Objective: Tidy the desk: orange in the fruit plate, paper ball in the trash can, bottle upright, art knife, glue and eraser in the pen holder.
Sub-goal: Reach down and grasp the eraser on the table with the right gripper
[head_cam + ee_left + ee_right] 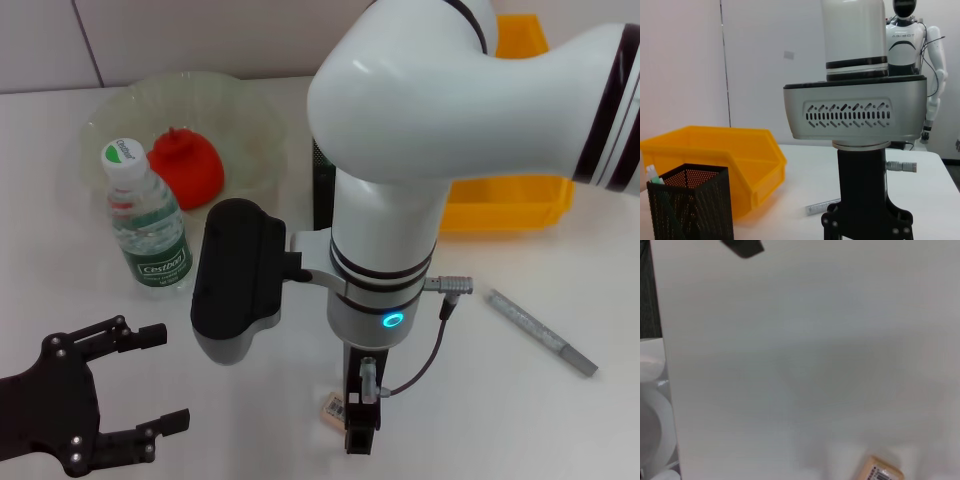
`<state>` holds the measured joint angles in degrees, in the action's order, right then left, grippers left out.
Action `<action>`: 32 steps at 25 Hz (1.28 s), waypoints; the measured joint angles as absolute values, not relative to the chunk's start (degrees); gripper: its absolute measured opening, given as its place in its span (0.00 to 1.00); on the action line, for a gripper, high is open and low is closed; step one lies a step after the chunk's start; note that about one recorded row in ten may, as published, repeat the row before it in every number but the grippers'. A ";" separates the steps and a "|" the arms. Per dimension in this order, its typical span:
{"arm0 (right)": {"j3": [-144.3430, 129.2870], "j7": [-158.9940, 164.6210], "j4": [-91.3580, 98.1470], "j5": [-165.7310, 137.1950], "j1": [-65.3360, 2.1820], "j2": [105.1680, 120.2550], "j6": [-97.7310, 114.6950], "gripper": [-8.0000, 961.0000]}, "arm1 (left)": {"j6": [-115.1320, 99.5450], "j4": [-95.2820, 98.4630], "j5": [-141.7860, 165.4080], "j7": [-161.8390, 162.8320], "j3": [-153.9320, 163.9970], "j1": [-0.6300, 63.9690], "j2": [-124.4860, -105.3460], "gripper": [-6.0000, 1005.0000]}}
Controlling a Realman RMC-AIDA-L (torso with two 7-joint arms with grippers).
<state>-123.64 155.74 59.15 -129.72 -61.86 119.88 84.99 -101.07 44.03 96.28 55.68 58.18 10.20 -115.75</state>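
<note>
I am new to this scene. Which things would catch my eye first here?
The right arm fills the middle, its tool low over the table beside the eraser. Behind stand the yellow trash can and the orange in the fruit plate, with the bottle upright.

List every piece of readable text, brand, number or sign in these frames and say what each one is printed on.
"Cestbon": green label of the bottle.
Green print on the bottle's cap: too small to read.
"AGIBOT": chest of the humanoid robot standing in the background of the left wrist view.
Barcode sticker on the eraser, beside the right gripper: bars only, digits unreadable.
</note>
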 joint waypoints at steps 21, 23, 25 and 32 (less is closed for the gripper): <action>-124.56 155.80 59.01 -128.21 -61.89 119.88 83.60 0.51 | -101.07 44.03 96.33 55.14 58.18 10.29 -115.75 0.81; -124.81 155.80 58.89 -128.21 -61.93 119.88 83.50 0.52 | -101.07 44.03 96.33 55.13 58.18 10.28 -115.75 0.81; -125.15 155.81 58.57 -128.21 -62.00 119.88 83.42 0.51 | -101.07 44.03 96.33 55.11 58.18 10.28 -115.75 0.81; -125.25 155.83 58.01 -128.21 -62.49 119.88 83.08 0.48 | -101.07 44.03 96.33 55.10 58.18 10.28 -115.75 0.81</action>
<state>-125.25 155.83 58.01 -128.21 -62.49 119.88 83.08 -101.07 44.03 96.33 55.10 58.18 10.28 -115.75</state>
